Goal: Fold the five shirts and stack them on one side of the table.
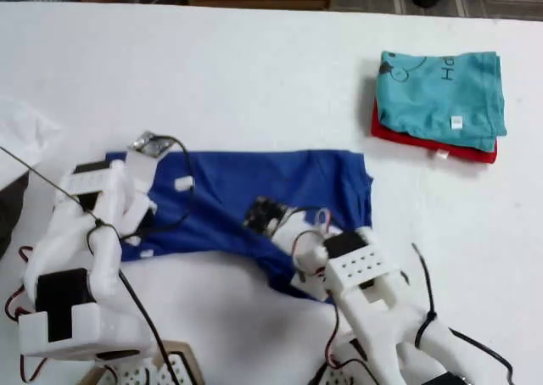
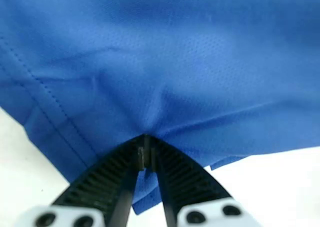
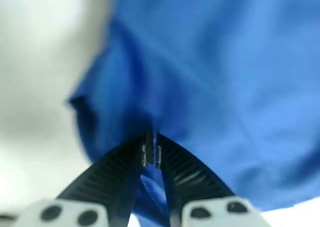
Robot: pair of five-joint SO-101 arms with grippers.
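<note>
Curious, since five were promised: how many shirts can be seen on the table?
3. A blue shirt lies spread at the table's near side; a folded teal shirt rests on a folded red shirt near its far edge. Others may be hidden.

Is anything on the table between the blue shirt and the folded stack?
Nothing visible does: just white table lies between the blue shirt and the teal shirt folded on the red shirt. Left claw and right claw are shut on it.
</note>
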